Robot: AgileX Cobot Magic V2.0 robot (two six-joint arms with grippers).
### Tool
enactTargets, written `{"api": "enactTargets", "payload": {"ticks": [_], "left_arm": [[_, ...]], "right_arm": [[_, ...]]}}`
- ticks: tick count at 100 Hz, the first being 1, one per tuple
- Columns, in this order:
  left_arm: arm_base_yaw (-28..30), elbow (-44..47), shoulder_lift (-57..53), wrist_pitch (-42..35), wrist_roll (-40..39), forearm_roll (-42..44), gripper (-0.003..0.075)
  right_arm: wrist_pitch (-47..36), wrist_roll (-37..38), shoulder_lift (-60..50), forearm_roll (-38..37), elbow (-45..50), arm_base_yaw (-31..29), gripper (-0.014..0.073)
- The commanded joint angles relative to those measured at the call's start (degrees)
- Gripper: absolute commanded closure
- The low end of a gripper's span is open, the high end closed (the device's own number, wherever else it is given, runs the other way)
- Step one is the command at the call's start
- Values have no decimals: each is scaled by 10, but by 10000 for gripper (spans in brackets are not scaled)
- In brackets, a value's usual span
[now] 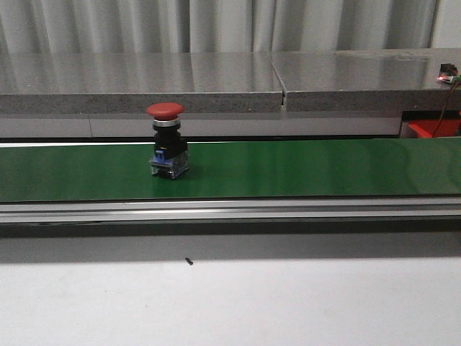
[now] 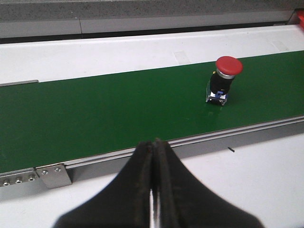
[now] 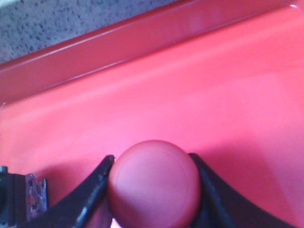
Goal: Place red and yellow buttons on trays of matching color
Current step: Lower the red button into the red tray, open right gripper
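Left gripper (image 2: 154, 190): seen only in the left wrist view; its two black fingers (image 2: 137, 185) are pressed together with nothing between them, hovering above the white table (image 1: 230, 303) on the near side of the conveyor.
Conveyor belt (image 1: 288, 169): a green belt running across the front view from left to right, with a metal rail (image 1: 230, 210) along its near edge and a grey stone-look counter (image 1: 144, 79) behind it.
Red button on belt (image 1: 167, 140): a mushroom-head push button with a red cap, a black collar and a blue and clear base, standing upright on the green belt left of centre in the front view; the left wrist view shows it (image 2: 224, 80) alone on the belt, well apart from the left gripper.
Small dark speck (image 1: 189, 262): lies on the white table just in front of the rail, near the middle.
Right gripper (image 3: 154, 190): seen only in the right wrist view; its black fingers (image 3: 92, 192) are clamped on either side of a second red button cap (image 3: 154, 183).
Red tray (image 3: 199, 85): fills the right wrist view beneath the held button; its raised rim runs along the far side, next to speckled grey counter. Whether the held button touches the tray floor cannot be told.
Red object at far right (image 1: 432, 128): partly visible below the counter edge in the front view.
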Motion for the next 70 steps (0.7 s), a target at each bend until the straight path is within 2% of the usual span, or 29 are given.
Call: {"api": "enactTargets", "payload": {"ticks": [1,10,22,28,32,45,70], "left_arm": [[-4,-15,0,-31,-4,-14,741],[-4,-15,0,-31,-4,-14,741],[-4,-15,0,-31,-4,-14,741],[-4,-15,0,-31,-4,-14,741],[-4,-15,0,-31,-4,-14,741],[-4,-15,0,-31,-4,-14,741],[-4,-15,0,-31,-4,-14,741]], "right_arm": [[-7,-5,-32,10,-17,-4,465],[-8,-5,-32,10,-17,-4,373],[2,-5,-36,9,-17,-4,123],[9,-7,-42,3,-17,-4,29],[11,-12,-45,-1,-17,-4,5],[23,-28,-66,-7,-16,-5,5],[46,-28,-121,-7,2,-5,90]]}}
